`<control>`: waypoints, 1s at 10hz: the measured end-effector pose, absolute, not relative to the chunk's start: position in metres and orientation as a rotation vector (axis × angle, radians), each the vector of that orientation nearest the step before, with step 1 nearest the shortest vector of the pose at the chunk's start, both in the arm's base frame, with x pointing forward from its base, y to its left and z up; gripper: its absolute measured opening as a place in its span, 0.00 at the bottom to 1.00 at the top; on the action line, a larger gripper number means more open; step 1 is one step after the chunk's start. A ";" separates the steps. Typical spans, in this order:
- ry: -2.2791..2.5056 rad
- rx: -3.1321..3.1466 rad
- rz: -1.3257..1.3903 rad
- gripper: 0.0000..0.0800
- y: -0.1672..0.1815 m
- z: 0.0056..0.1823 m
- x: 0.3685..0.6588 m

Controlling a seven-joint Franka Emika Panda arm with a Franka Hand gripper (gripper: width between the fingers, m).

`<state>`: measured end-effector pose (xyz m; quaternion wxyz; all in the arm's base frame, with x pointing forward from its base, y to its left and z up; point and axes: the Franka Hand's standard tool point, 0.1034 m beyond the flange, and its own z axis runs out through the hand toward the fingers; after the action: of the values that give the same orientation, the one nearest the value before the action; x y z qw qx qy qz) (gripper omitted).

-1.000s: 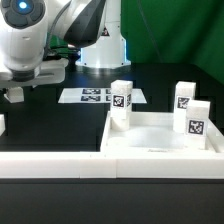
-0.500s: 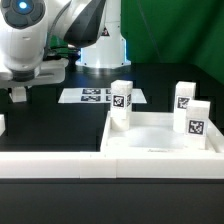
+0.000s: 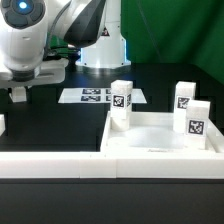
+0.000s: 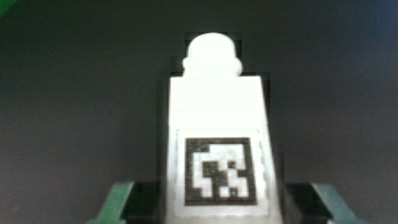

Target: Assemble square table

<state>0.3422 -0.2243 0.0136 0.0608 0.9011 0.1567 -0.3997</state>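
Between the green fingers (image 4: 121, 204) of the hand (image 4: 217, 205) sits a white leg (image 4: 217, 130) — pinched at its tagged end, long axis running straight away from the wrist camera, rounded peg tip farthest off. At the exterior view's right, the slab (image 3: 160, 140) rests on the counter (image 3: 160, 75) with three legs (image 3: 121, 101) upright in its corners — tags facing the camera.

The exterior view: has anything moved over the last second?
Barely anything. The arm and gripper at the exterior view's left sit in the same place. The wrist view shows a leg between the fingers. The three upright legs on the table top and the marker board have not moved.
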 end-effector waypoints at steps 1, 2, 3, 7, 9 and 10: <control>0.474 2.726 -1.209 0.36 -0.224 0.014 0.342; 0.476 2.725 -1.209 0.36 -0.222 0.014 0.344; 0.479 2.720 -1.221 0.36 -0.207 0.017 0.356; 0.502 2.732 -1.099 0.36 -0.158 0.044 0.396; 0.506 2.750 -1.047 0.36 -0.160 0.042 0.400; 0.513 2.779 -0.973 0.36 -0.159 0.043 0.404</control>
<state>0.4036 -0.1594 0.0426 0.0762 0.9271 0.1713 -0.3246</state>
